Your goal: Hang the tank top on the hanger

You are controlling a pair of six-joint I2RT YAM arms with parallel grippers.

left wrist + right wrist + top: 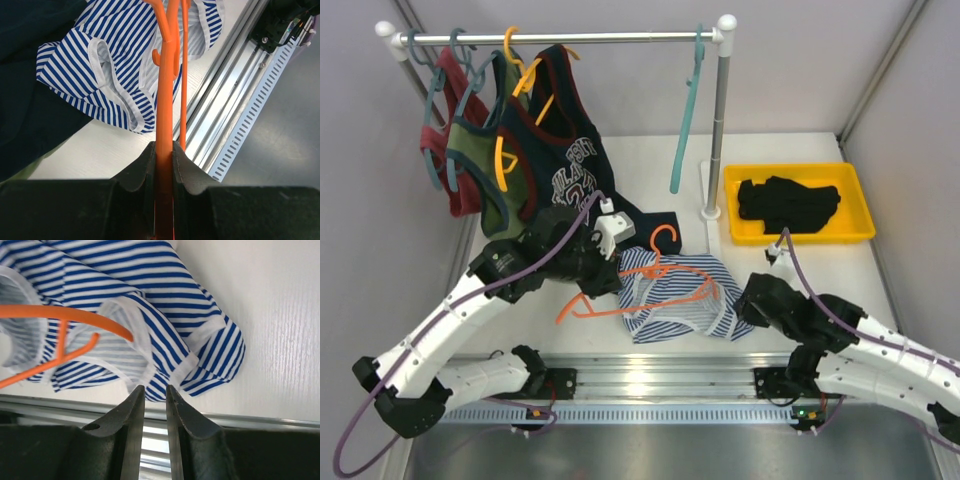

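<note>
Crosswise, hanger [165, 125] over tank top [685, 305], hook toward the rail [570, 38].

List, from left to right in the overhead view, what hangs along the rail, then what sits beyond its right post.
red top → green top → navy lettered top → bare teal hanger → yellow tray

White worktop [650, 160], pale grey walls [800, 70] behind and beside it. Garment rack [620, 38] at worktop's rear, aluminium rail [660, 375] along front.
</note>
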